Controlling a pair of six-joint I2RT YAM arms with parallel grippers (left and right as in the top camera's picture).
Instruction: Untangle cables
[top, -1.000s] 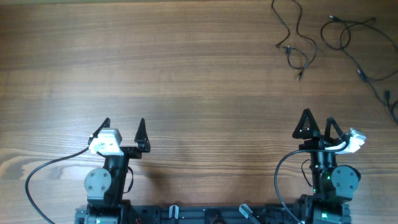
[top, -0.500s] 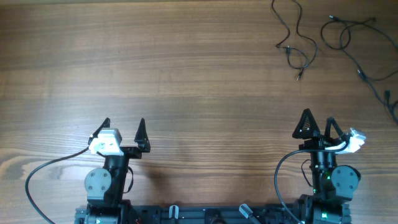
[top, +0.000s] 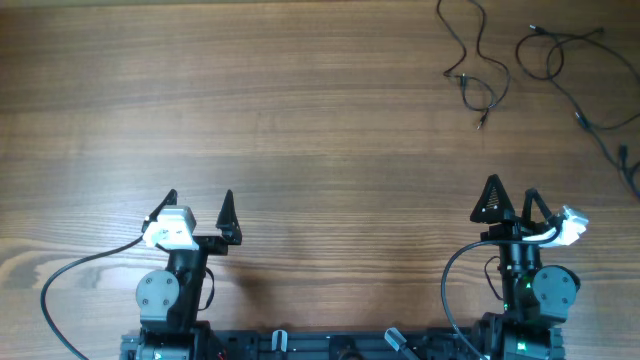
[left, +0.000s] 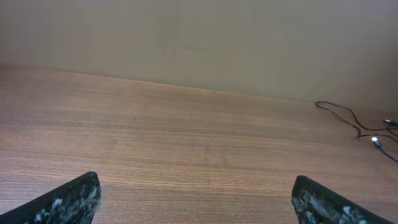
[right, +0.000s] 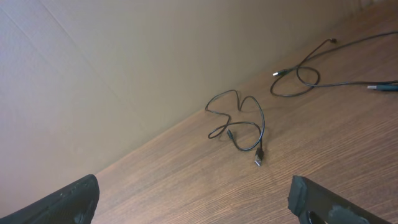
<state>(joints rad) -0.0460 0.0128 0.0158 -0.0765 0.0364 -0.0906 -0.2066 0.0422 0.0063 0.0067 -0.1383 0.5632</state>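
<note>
Wood-grain table (top: 300, 120), with a plain beige wall (left: 199, 37) along its far edge

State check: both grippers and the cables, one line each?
Left gripper: open, empty.
Right gripper: open, empty.
Left cable: lying loose and squiggly, apart from the other strands, untouched.
Right cable bundle: looped, strands crossing, untouched; cannot tell whether it is knotted.

No readable text, labels or numbers anywhere.
</note>
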